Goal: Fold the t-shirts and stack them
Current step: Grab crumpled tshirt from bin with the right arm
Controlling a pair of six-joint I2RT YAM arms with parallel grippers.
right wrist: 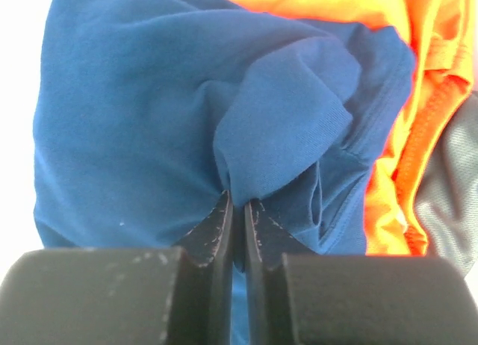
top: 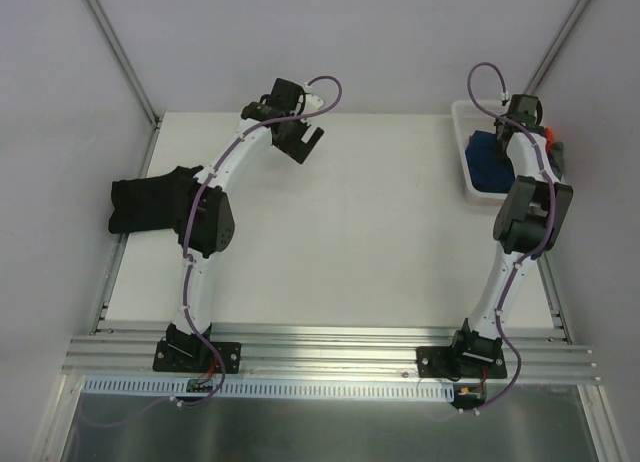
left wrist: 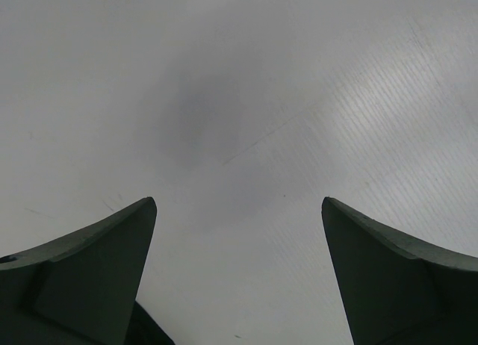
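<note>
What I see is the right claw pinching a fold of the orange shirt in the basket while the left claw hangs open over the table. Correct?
Not quite. The right wrist view shows the right claw pinching the blue shirt; the orange shirt lies beside it. The basket, and the left claw open over the table, are right.

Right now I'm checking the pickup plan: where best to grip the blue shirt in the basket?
Pinch the raised fold on top of the blue shirt, coming down from above. It lies crumpled in the basket, so that bunched ridge offers loose cloth; the right gripper is shut on it.
</note>
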